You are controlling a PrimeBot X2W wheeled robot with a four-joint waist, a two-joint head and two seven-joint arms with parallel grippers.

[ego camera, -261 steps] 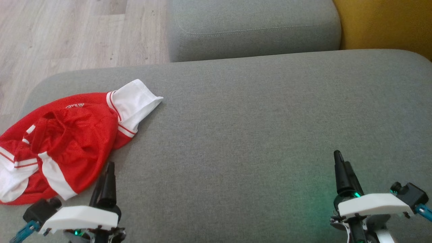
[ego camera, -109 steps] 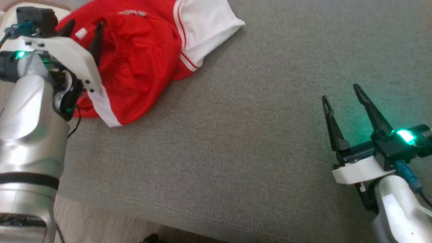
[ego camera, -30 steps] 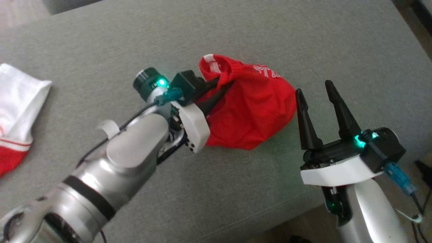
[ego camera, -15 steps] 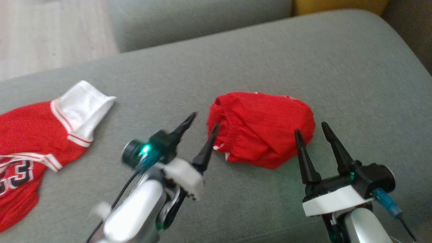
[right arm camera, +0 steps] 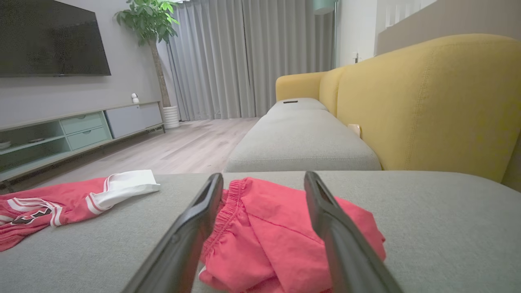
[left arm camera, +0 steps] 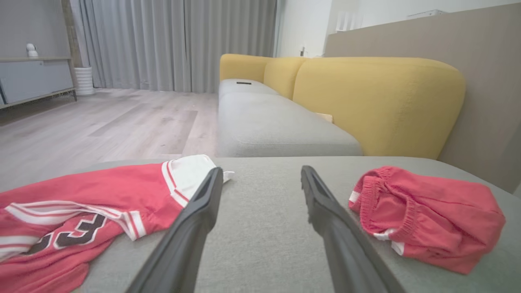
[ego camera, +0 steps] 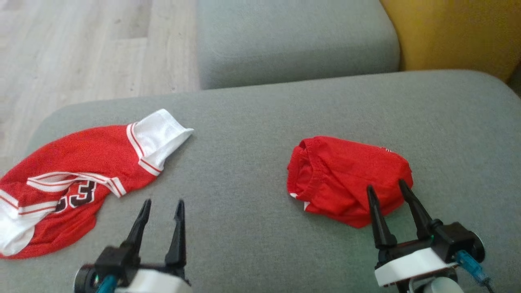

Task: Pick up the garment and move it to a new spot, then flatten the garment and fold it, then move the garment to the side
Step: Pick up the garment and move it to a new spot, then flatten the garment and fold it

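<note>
at the near edge of the grey cushion (ego camera: 252, 179), toward its left end, the left gripper (ego camera: 163, 202) stood with its 2 dark fingers spread wide over bare fabric, clamped on nothing. toward the cushion's right end, also at the near edge, the right gripper (ego camera: 386, 185) was spread just as wide. its tips reached over the nearest fold of the red shorts (ego camera: 346, 175); whether they touched the cloth could not be told. in the right wrist view the shorts lay bunched between and past the 2 fingers.

the shorts sat in a crumpled heap on the right half of the cushion, about midway between its near and far edges, not yet flattened, the elastic waistband turned toward the cushion's left end. on that left end, well apart from the shorts, a red and white jersey (ego camera: 81, 162) lay rumpled, its dark number partly hidden by folds.

beyond the cushion's far edge came a second grey seat (ego camera: 297, 40), with a yellow backrest (ego camera: 447, 36) past the far right corner and pale wood floor (ego camera: 81, 49) past the far left.
</note>
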